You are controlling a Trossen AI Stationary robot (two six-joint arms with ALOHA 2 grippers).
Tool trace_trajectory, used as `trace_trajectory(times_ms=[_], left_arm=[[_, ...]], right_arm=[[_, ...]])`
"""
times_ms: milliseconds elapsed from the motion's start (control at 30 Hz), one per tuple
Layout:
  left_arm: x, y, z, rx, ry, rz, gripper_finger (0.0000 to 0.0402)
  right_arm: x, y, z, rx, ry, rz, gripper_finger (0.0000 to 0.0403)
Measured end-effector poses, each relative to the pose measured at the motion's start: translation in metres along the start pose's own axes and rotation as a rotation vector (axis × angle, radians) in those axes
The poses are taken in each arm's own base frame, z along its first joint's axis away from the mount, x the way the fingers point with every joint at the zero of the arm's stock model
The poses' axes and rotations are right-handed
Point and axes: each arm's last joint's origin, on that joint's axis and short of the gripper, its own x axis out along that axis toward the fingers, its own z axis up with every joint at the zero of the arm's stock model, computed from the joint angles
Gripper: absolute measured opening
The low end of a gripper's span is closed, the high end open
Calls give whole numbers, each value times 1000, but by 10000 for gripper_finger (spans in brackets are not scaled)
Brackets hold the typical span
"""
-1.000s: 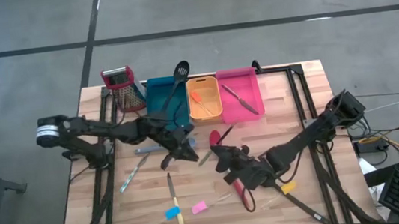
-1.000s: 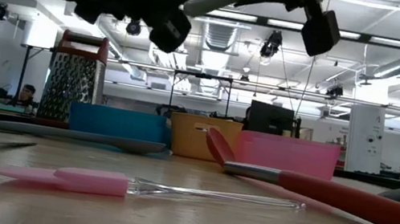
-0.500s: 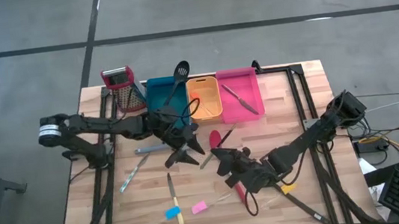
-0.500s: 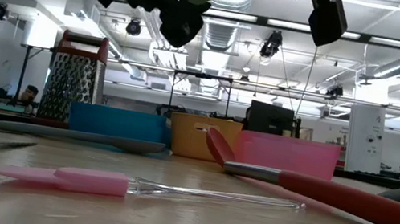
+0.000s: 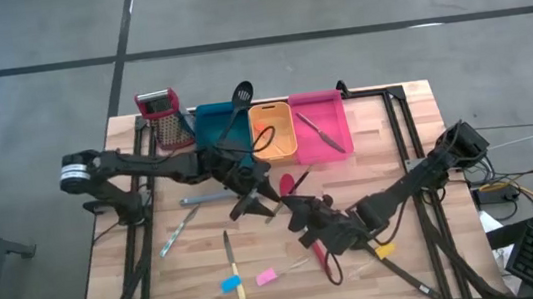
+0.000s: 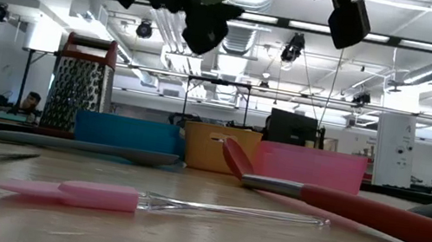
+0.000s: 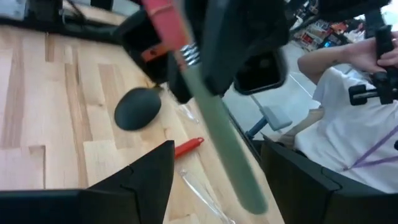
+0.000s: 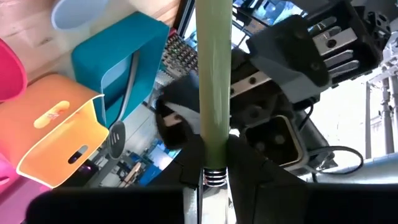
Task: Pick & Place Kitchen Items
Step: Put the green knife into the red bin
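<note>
With the right gripper [image 8: 211, 163] clamped on the pale-green-handled utensil [image 8: 213, 74] held aloft mid-table, the spread left gripper [image 7: 214, 168] should straddle the handle squarely before pinching, so nothing slips

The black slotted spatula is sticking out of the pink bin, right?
Not quite. The black slotted spatula is sticking out of the teal bin, not the pink bin; the high view shows it.
</note>
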Motion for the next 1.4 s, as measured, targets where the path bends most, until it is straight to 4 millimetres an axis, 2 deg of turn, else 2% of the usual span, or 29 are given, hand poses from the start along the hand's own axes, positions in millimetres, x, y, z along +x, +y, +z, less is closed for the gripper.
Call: trace_trajectory(times_ms=[200,300,400,567,600,800,1000,1267,1400], left_arm=[[15,12,-2,-48,39,-39,241],[16,12,0,-39,35,-40,223],[15,11,2,-34,32,-39,174],[13,10,-1,-63,68,-37,38],[12,11,-2,-61,74,-38,28],[12,11,-4,-13,90,-29,29],[11,12,-6,27,99,-32,29],[11,10,-1,95,68,-46,29],[10,8,3,91,46,-71,29]], right_arm=[[1,1,0,-2,2,3,34],[1,1,0,-1,3,4,34],[1,1,-1,-3,9,7,34],[1,2,0,-15,0,8,33],[1,2,0,-16,-3,10,34],[-1,-1,-3,86,1,0,73],[-19,-12,-10,167,33,-39,97],[-59,-32,-22,205,-9,-104,83],[-76,-43,-41,254,-33,-135,72]])
